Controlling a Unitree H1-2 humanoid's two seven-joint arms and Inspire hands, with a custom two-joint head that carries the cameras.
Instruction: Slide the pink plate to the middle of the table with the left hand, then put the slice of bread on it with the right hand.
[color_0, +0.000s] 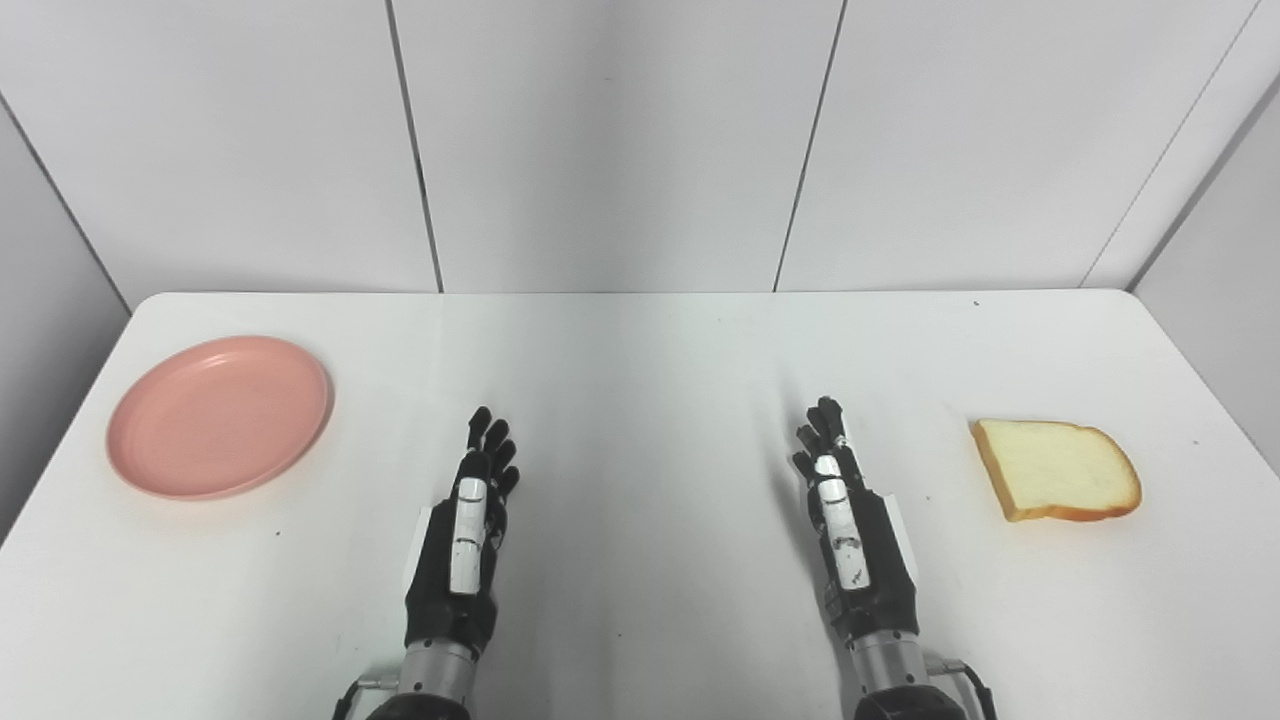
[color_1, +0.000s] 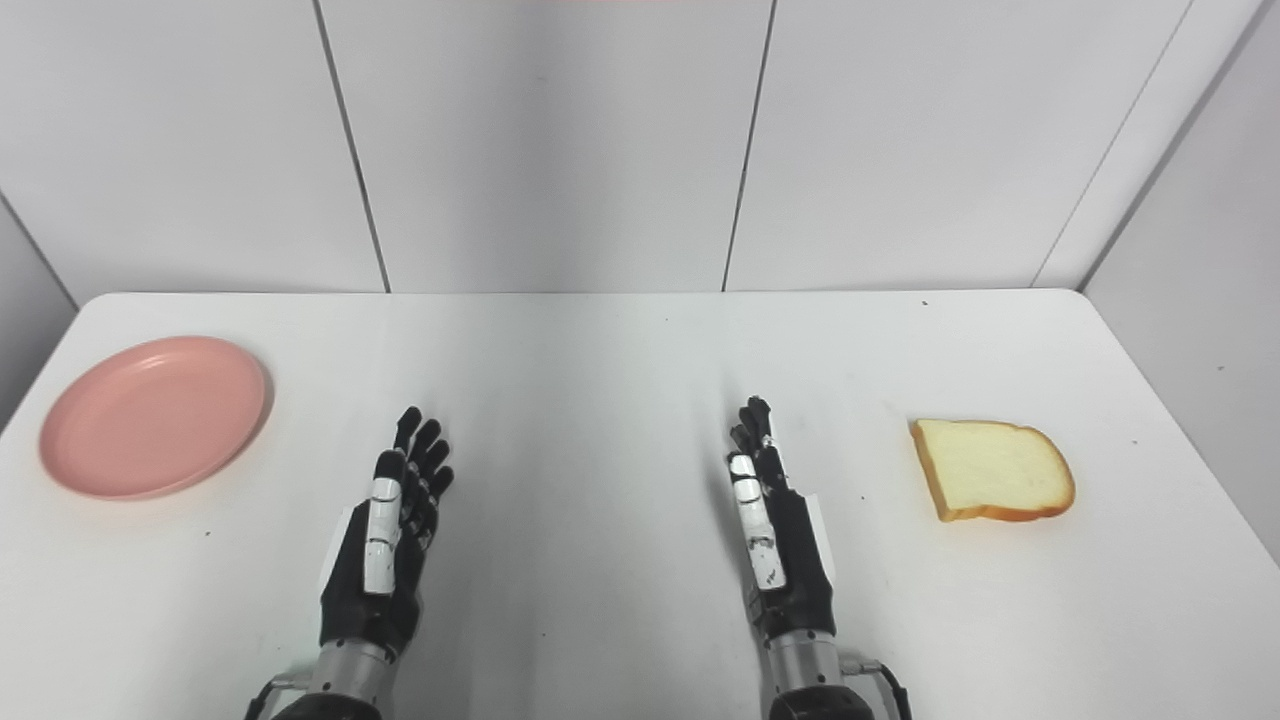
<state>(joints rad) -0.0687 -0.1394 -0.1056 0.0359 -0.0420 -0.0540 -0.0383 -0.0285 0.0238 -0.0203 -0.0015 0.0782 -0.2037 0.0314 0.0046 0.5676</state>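
Gleaming round pink plate (color_0: 218, 416), spongy bread (color_0: 1056, 469)

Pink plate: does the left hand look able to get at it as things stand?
Probably yes. The pink plate lies alone at the table's left, and only bare tabletop separates it from the open left hand; nothing blocks a sideways approach.

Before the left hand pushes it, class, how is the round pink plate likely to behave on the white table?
The round pink plate lies flat and low on the smooth white table, so it will probably slide rather than tip. It looks like thin plastic, likely light and stiff. A push off-centre on its raised rim might spin it.
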